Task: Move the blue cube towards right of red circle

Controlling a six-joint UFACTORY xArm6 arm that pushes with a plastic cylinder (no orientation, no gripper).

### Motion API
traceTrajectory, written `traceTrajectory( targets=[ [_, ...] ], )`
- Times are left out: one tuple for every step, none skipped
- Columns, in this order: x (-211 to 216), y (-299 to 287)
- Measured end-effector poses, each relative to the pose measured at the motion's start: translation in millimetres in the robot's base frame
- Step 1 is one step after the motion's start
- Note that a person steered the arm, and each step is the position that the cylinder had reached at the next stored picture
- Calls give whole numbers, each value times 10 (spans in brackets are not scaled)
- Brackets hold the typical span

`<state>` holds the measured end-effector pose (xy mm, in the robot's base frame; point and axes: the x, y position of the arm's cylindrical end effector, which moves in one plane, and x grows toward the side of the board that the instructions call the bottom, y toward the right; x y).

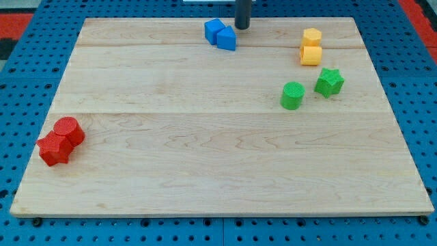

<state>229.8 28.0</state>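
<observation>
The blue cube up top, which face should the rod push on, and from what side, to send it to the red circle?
Push the blue cube on its upper-right face, coming from the view's top right. My tip already sits just there. The red circle lies far toward the bottom left, and another blue block touches the cube's right side, so it may travel along.

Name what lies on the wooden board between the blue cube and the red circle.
Nothing: the camera view shows only bare wooden board between the blue cube and the red circle.

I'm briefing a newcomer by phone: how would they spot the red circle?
Start at the wooden board and go to its corner at the view's bottom left. Two red blocks touch there; the red circle is the rounded upper-right one, unlike the jagged red star.
</observation>
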Motion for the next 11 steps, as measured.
traceTrajectory(
  targets=[
    [108, -463],
    [-58, -402],
    [-362, -245],
    [-355, -269],
    [-153, -681],
    [161, -995],
    [465, -1250],
    [754, -1371],
    [886, -1369],
    [1121, -1368],
    [1418, -1368]
  ],
)
